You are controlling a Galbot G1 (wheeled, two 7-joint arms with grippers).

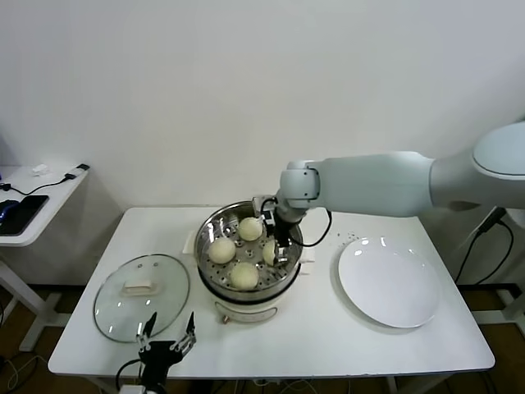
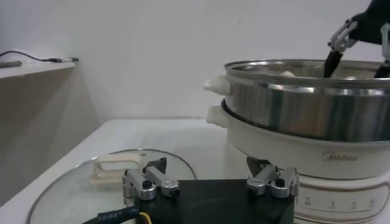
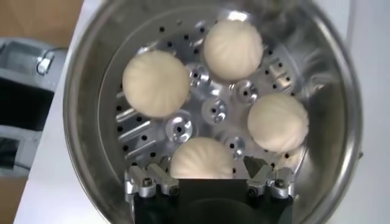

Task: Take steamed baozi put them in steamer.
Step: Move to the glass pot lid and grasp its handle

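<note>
Right gripper (image 1: 277, 243) stands inside the steamer (image 1: 215, 222), at its right side, fingers pointing down and spread wide. One baozi (image 3: 202, 159) sits between the fingers in the right wrist view; no contact with either finger can be confirmed, so nothing is judged held. Three more baozi (image 3: 156, 83) rest on the perforated floor, so all four lie in the steamer, spaced in a ring and apart from one another. The right arm reaches in from the robot's right, forearm roughly level above the table (image 1: 328, 328), wrist bent downward over the steamer rim.

Left gripper (image 1: 167, 338) is parked low at the near table edge, fingers open and empty, beside the glass lid (image 1: 141, 295). A white plate (image 1: 388, 281) lies bare to the right of the steamer, well apart from it.
</note>
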